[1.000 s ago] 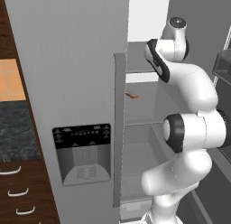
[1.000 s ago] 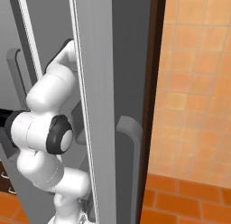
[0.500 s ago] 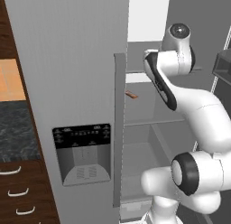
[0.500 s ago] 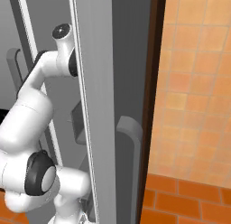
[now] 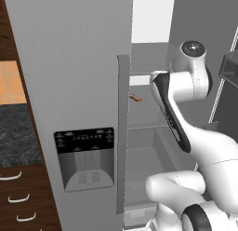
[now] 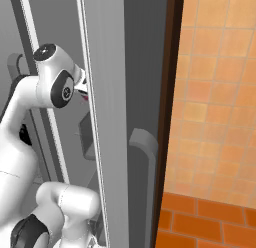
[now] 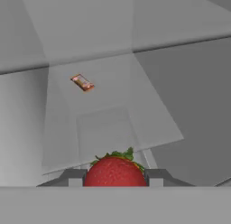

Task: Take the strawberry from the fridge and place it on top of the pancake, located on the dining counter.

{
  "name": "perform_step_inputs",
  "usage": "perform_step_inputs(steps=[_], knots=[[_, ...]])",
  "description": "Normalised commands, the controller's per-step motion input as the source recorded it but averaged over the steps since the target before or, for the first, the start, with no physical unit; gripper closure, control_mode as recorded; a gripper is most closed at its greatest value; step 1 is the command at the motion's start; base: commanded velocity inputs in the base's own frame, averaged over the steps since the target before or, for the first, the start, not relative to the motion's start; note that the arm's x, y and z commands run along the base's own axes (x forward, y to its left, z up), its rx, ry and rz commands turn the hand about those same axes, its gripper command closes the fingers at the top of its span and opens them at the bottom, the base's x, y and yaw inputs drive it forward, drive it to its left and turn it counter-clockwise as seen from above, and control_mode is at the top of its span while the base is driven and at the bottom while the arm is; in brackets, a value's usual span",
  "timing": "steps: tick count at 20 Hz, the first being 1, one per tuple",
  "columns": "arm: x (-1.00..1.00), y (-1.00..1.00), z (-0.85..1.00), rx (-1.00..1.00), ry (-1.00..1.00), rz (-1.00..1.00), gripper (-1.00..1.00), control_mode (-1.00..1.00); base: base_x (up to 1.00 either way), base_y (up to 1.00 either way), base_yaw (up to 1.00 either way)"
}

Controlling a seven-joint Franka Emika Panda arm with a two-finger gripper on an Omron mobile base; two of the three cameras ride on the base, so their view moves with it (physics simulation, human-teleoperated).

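At bottom centre, the gripper [image 7: 115, 177] pinches the strawberry [image 7: 115, 171], jaws held well apart by it; withdrawing, it may clip the fridge [image 5: 74, 85] door.

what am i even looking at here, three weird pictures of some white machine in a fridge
It is a white robot arm in a rendered kitchen, reaching into an open grey fridge. Two pictures come from cameras on the robot's base, behind the arm to its left and right. The third comes from a camera on its hand. There the gripper is shut on a red strawberry, seen between its two dark fingertips. Further in, a small flat orange-brown item lies on a glass shelf.
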Motion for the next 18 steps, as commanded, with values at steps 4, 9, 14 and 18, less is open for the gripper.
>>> perform_step_inputs(steps=[4,9,14,18], knots=[[-0.97,0.33,-0.47,0.10,0.27,0.01,1.00,-1.00,0.00,0.00,0.00],[-0.56,0.06,-0.85,0.00,0.29,0.00,1.00,-1.00,0.00,0.00,0.00],[-0.06,0.00,-0.78,0.02,0.20,0.00,1.00,-1.00,0.00,0.00,0.00],[0.00,-0.11,-0.69,0.04,0.16,0.00,1.00,-1.00,0.00,0.00,0.00]])
